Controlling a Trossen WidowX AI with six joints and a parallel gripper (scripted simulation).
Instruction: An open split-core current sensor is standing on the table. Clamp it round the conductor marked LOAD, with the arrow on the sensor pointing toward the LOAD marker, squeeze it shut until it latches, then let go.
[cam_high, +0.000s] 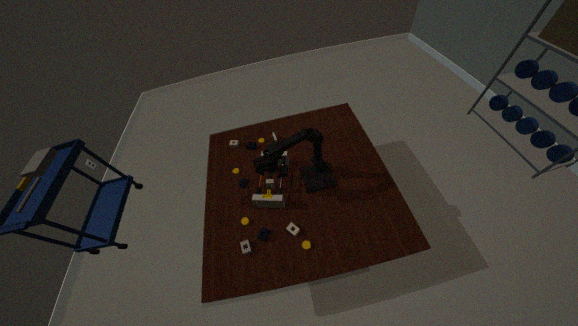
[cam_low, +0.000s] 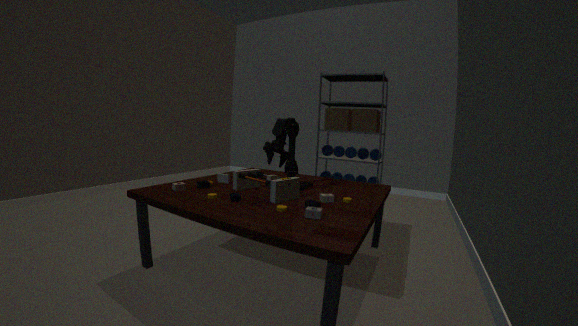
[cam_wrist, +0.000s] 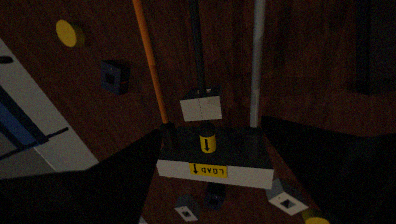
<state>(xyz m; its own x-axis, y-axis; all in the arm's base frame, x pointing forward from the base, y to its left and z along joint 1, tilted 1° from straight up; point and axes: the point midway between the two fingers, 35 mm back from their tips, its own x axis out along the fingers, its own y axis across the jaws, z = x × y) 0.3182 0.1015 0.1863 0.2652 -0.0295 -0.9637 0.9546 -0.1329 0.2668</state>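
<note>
"Wrist view reads the LOAD label (cam_high: 267, 196) (cam_low: 286, 179) (cam_wrist: 208, 170); exterior can't. Sensor (cam_high: 270, 182) (cam_low: 270, 177) (cam_wrist: 201, 107)?"

"White block, at the black rod (cam_wrist: 197, 45), near the label."

"Arm (cam_high: 295, 141) (cam_low: 293, 132)?"

"Bent high, gripper (cam_high: 270, 169) (cam_low: 276, 164) (cam_wrist: 210, 127) pointing down, fingers wide, holding nothing."

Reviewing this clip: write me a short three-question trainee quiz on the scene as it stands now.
1. True or false: the gripper stands open.
2. Which conductor ends behind the yellow LOAD label: (a) orange, (b) black, (c) grey?
3. Fill in: the cart has a ____ frame.

Key: 1 true; 2 b; 3 blue
</note>
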